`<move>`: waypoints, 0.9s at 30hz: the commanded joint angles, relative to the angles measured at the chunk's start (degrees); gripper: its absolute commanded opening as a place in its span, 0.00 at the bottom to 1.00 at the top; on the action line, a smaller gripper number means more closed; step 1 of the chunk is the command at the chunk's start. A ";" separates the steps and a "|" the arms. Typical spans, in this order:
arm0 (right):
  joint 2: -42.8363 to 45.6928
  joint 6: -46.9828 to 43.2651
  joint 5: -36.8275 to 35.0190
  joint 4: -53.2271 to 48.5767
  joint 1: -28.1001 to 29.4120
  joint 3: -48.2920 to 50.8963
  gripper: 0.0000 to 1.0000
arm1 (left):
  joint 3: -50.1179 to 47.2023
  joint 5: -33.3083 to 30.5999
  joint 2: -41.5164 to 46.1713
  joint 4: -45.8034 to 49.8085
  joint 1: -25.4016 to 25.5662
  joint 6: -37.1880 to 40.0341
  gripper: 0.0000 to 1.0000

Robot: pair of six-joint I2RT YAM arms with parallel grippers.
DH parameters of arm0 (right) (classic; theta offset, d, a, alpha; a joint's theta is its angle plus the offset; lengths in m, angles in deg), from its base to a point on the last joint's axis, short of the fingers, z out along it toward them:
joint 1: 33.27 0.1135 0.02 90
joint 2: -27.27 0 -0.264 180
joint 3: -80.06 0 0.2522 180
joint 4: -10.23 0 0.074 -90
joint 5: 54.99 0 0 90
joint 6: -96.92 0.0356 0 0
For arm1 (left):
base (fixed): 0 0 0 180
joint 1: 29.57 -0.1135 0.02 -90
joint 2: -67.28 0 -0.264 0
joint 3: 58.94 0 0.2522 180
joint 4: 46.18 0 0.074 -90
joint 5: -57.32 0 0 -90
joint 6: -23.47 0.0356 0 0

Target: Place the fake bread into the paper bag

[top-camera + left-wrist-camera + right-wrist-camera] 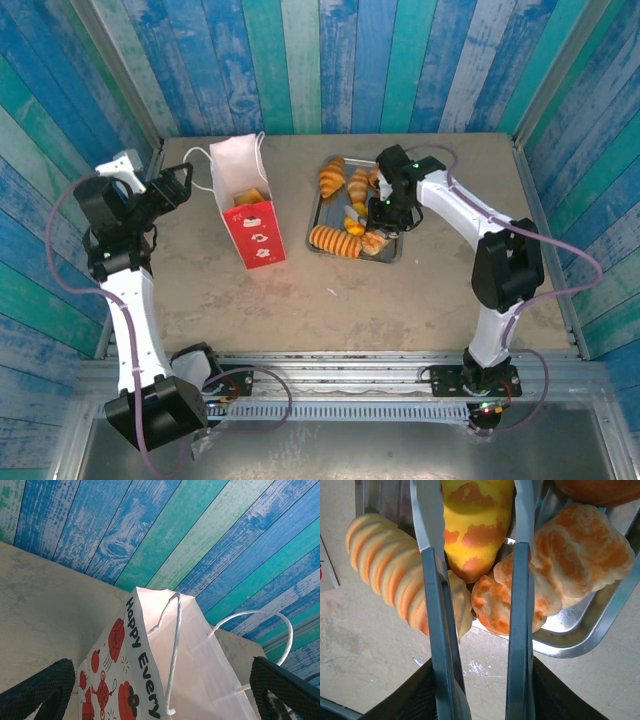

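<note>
tongs in right gripper (472,520) straddle a yellow fake bread (477,540) in the tray (580,640), a ridged loaf (390,575) pressed against one tong arm: lifting may drag that loaf over the tray's rim. paper bag (250,215) stands left of the tray, left gripper (160,690) spread wide beside it

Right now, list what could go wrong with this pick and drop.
1. The tongs in the right gripper straddle the yellow pastry, their arms crowded against the ridged loaf and a flaky pastry. Lifting may drag either one over the rim of the tray.
2. The paper bag stands unheld, because the left gripper is open beside it. A dropped pastry could tip it.
</note>
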 commanded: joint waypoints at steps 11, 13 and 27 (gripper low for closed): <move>5.90 0.03 -2.27 2.46 0.76 0.76 0.21 | 1.57 0.04 0.41 -1.35 0.18 -0.54 0.94; 7.25 0.04 -2.58 3.77 0.87 1.43 0.20 | 1.57 0.19 0.62 -1.79 0.17 -1.29 0.94; 19.19 -1.21 -9.29 10.05 2.58 -0.12 0.18 | 8.27 2.24 0.24 5.50 0.12 1.47 0.96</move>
